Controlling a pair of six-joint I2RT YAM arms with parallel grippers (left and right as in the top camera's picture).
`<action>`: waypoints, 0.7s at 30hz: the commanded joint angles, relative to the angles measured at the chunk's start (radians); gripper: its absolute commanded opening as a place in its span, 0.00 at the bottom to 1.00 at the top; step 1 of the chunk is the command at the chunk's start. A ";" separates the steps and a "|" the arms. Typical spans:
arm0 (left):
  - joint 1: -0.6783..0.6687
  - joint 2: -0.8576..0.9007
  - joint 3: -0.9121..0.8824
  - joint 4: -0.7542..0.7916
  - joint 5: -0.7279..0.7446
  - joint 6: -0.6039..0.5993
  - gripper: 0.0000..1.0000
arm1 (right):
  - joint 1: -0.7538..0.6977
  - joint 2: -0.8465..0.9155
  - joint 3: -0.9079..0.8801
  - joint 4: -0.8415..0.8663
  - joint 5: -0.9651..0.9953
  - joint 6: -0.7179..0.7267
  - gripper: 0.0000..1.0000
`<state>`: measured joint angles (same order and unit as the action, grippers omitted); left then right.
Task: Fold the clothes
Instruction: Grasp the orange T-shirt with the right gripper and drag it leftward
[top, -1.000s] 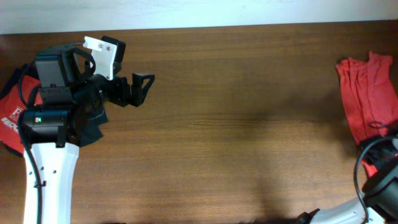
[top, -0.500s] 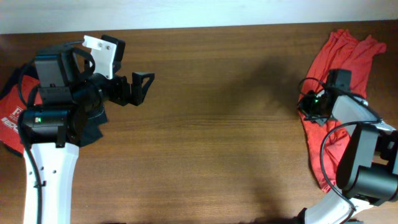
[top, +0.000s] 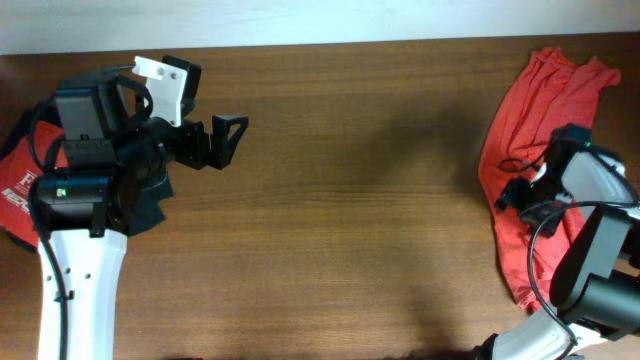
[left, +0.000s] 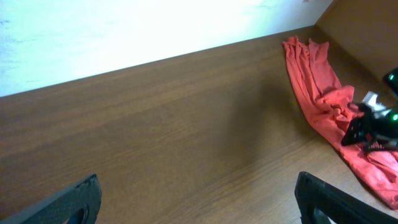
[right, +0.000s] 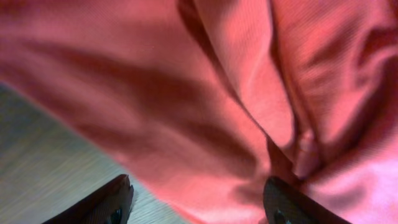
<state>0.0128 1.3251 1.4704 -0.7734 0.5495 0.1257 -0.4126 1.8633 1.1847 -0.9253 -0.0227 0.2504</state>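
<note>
The clothes, one orange-red T-shirt (top: 530, 100), lie rumpled in a long strip along the table's right side. The left wrist view shows the shirt (left: 314, 81) far off at the right. My right gripper (top: 514, 195) hovers over the shirt's left edge, partway down the strip. In the right wrist view the red fabric (right: 205, 93) fills the frame. There my right gripper (right: 199, 208) stands open just above the cloth with nothing pinched. My left gripper (top: 228, 140) is open over bare wood at the far left, and its own view shows this gripper (left: 199, 202) holding nothing.
A folded red shirt with a white logo (top: 18, 185) and a dark garment (top: 150, 205) lie under the left arm at the table's left edge. The right arm's body (top: 600, 260) stands over the shirt's lower part. A white wall (left: 124, 31) borders the table's far edge.
The shirt, bunched at the far right edge a second ago, now lies spread further onto the table. My right gripper opened, let go of it and drew back rightward. The left arm stayed still.
</note>
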 joint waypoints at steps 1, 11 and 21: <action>0.003 -0.001 0.021 0.003 0.000 -0.005 0.99 | 0.002 -0.009 -0.079 0.048 0.007 -0.010 0.72; 0.003 -0.001 0.021 0.003 0.003 -0.005 0.99 | 0.098 -0.010 -0.109 0.203 -0.425 0.194 0.04; 0.003 -0.001 0.021 -0.014 0.004 -0.006 0.99 | 0.560 -0.010 -0.106 1.130 -0.441 0.774 0.34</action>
<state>0.0128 1.3251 1.4708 -0.7811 0.5495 0.1257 0.0200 1.8580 1.0660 0.0578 -0.4480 0.8749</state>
